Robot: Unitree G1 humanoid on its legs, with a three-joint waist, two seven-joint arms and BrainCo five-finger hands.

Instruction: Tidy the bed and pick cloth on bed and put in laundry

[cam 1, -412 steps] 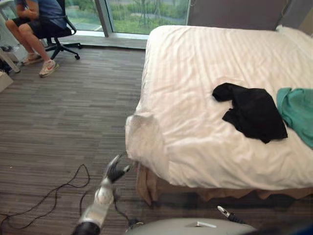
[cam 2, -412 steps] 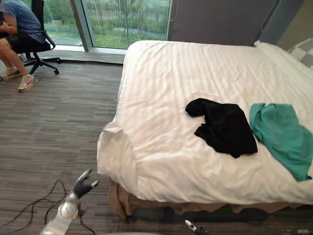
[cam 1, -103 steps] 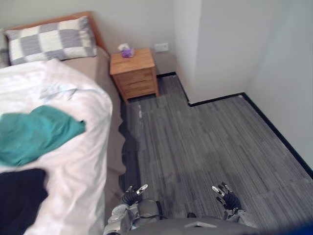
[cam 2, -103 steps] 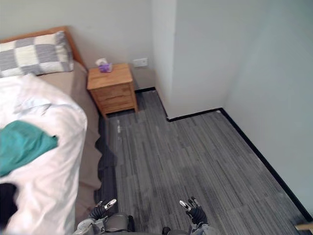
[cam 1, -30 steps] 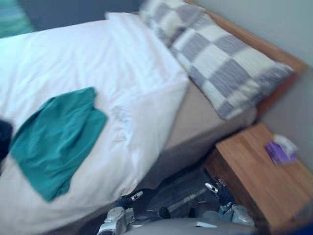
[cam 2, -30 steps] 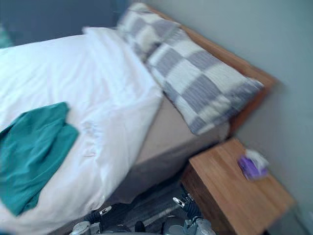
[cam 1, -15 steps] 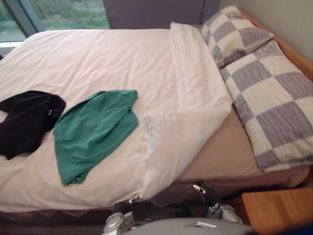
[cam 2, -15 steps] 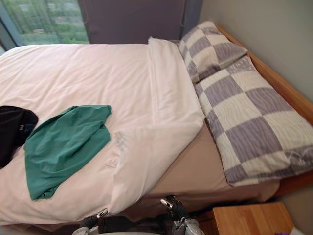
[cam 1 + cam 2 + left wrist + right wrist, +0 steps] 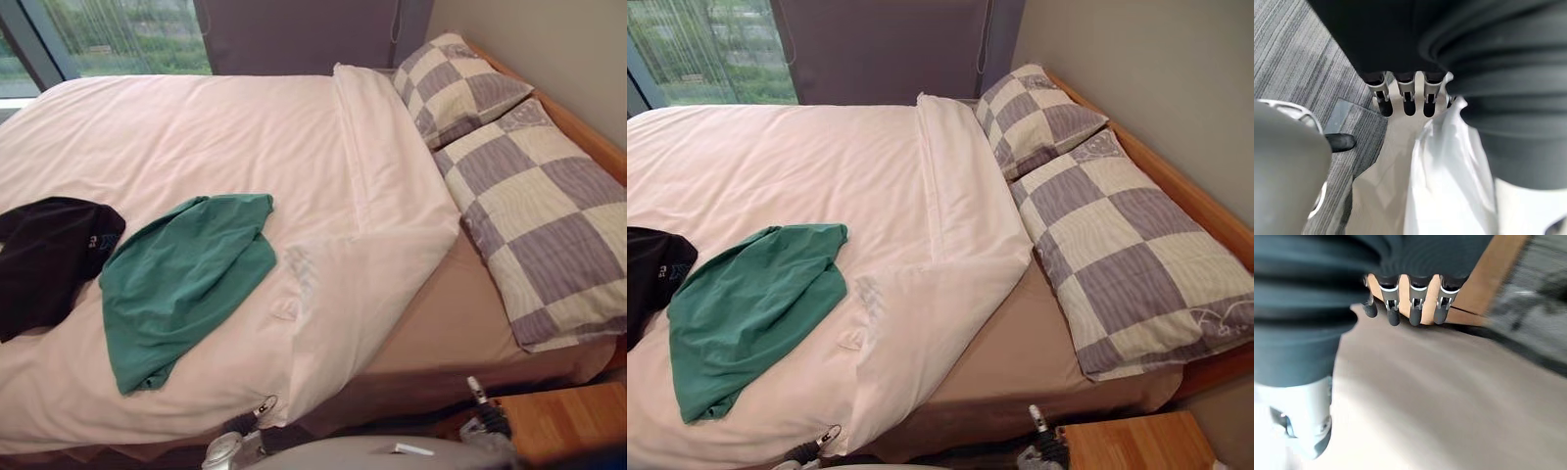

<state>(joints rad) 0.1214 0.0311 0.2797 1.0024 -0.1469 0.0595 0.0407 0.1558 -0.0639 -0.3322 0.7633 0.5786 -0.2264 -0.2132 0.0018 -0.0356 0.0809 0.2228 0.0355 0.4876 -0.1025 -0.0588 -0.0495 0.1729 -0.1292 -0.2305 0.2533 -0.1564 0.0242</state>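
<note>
Both hang empty at the bottom edge, fingers loosely straight: left hand [image 9: 1404, 95] beside the white duvet [image 9: 323, 294], right hand [image 9: 1415, 308] near the nightstand [image 9: 558, 416].

A white duvet [image 9: 196, 127] with faint woven stripes is covering most of the frame. At centre left a plain teal-green cloth [image 9: 176, 284] is lying on it, and a black cloth [image 9: 44, 259] is showing at the left edge. On the right, two pillows [image 9: 549, 225] are showing large grey-and-cream checks. Below them a plain tan sheet [image 9: 446, 323] is showing, and an orange-brown wooden bed frame [image 9: 1195, 201] is running along the right edge. In the left wrist view the floor [image 9: 1293, 63] is showing grey streaks.
</note>
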